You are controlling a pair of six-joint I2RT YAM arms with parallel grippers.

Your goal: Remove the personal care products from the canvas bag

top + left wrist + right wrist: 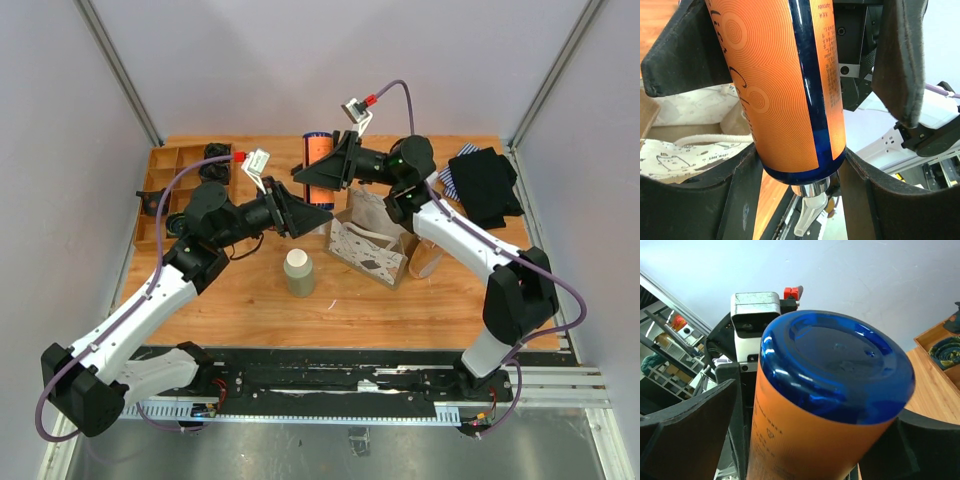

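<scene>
An orange bottle (pixel 321 160) with blue ends hangs in the air above the back of the table, between both grippers. My left gripper (pixel 800 155) is shut on its lower end, near the chrome neck and clear pump (pixel 809 215). My right gripper (pixel 817 400) stands open around the bottle's blue base (pixel 837 365), with a gap showing at its left finger (pixel 690 425). The canvas bag (pixel 368 247) sits just right of centre below them, and its speckled panel (pixel 685 155) shows in the left wrist view. An olive-beige bottle with a cream cap (pixel 298 272) stands on the table left of the bag.
A wooden compartment tray (pixel 165 185) with small black objects lies at the back left. A black garment with striped cloth (pixel 485 185) lies at the back right. A translucent bottle (pixel 428 258) stands against the bag's right side, partly behind my right arm.
</scene>
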